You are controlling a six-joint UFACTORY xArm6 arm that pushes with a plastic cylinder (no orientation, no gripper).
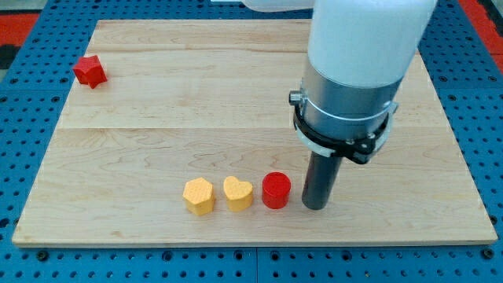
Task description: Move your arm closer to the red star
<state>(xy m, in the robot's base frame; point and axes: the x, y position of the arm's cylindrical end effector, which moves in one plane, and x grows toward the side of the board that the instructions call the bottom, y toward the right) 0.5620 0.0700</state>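
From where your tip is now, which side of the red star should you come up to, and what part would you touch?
No gripping here; my tip only pushes. It sits at the view's bottom, just right of the red cylinder. The red star lies alone near the board's top-left corner. I would probably approach its lower-right side, aiming at the notch between two points, passing above the yellow heart and yellow hexagon.

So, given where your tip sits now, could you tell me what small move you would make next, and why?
I would probably slide my tip toward the view's upper left. It stands just right of the red cylinder, near the board's bottom edge, while the red star lies far off at the top-left corner. Angling upward first should pass above the cylinder, the yellow heart and the yellow hexagon.
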